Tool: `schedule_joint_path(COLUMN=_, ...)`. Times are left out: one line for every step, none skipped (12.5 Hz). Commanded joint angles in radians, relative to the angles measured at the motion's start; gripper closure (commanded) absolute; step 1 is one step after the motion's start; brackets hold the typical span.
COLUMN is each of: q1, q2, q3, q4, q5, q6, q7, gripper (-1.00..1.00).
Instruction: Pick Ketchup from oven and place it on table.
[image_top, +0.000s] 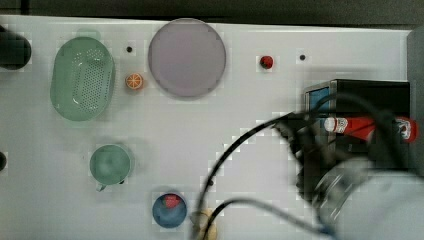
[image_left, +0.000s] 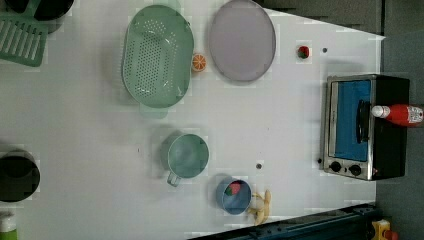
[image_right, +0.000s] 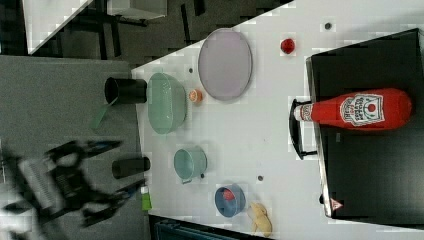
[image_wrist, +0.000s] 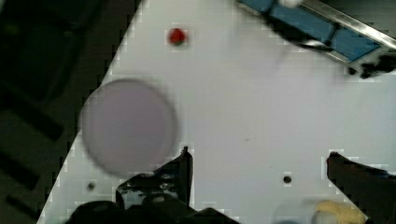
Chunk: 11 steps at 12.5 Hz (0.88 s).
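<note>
The ketchup (image_top: 367, 127), a slim red bottle with a white cap and a labelled side, lies on its side on top of the black oven (image_top: 372, 92). Its cap (image_right: 302, 112) reaches past the front edge, above the door handle. The left view shows the ketchup (image_left: 400, 114) over the black top of the oven (image_left: 350, 125). My gripper (image_wrist: 261, 163) hangs open above the white table (image_wrist: 243, 107), with nothing between its two dark fingers (image_wrist: 184, 168). It is apart from the oven front (image_wrist: 327, 32). My arm (image_top: 360, 195) is blurred beside the oven.
On the table are a purple plate (image_top: 186, 57), a green colander (image_top: 82, 79), an orange slice (image_top: 134, 81), a small red strawberry (image_top: 266, 62), a green mug (image_top: 110, 164), a blue bowl (image_top: 169, 210) and a banana (image_top: 205, 225). A black cable (image_top: 235, 145) loops over the middle.
</note>
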<state>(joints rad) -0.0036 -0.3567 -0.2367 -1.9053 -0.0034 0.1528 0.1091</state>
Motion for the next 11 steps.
schedule_joint_path(q1=-0.047, q2=0.131, q3=-0.128, q4=-0.038, q5=-0.006, q6=0.06, q7=0.015, gripper=-1.0)
schedule_joint_path(q1=-0.049, q2=0.162, q3=-0.17, q4=-0.037, q5=-0.006, q6=0.096, q7=0.014, gripper=-1.0)
schedule_joint_path(q1=-0.049, q2=0.194, q3=-0.21, q4=-0.035, q5=-0.006, q6=0.135, q7=0.014, gripper=-1.0)
schedule_joint_path(q1=-0.05, q2=0.231, q3=-0.247, q4=-0.03, q5=-0.005, q6=0.171, q7=0.014, gripper=-1.0)
schedule_joint_path(q1=-0.05, q2=0.271, q3=-0.277, q4=-0.021, q5=-0.005, q6=0.204, q7=0.014, gripper=-1.0)
schedule_joint_path(q1=-0.051, q2=0.313, q3=-0.304, q4=-0.006, q5=-0.005, q6=0.237, q7=0.014, gripper=-1.0)
schedule_joint_path(q1=-0.052, q2=0.36, q3=-0.329, q4=0.013, q5=-0.005, q6=0.266, q7=0.014, gripper=-1.0)
schedule_joint_path(q1=-0.053, q2=0.408, q3=-0.35, q4=0.035, q5=-0.004, q6=0.289, q7=0.013, gripper=-1.0)
schedule_joint_path(q1=-0.056, q2=0.456, q3=-0.367, q4=0.058, q5=-0.001, q6=0.312, q7=0.013, gripper=-1.0)
schedule_joint_path(q1=-0.061, q2=0.502, q3=-0.376, q4=0.081, q5=0.001, q6=0.335, q7=0.013, gripper=-1.0)
schedule_joint_path(q1=-0.068, q2=0.546, q3=-0.382, q4=0.103, q5=0.003, q6=0.359, q7=0.013, gripper=-1.0)
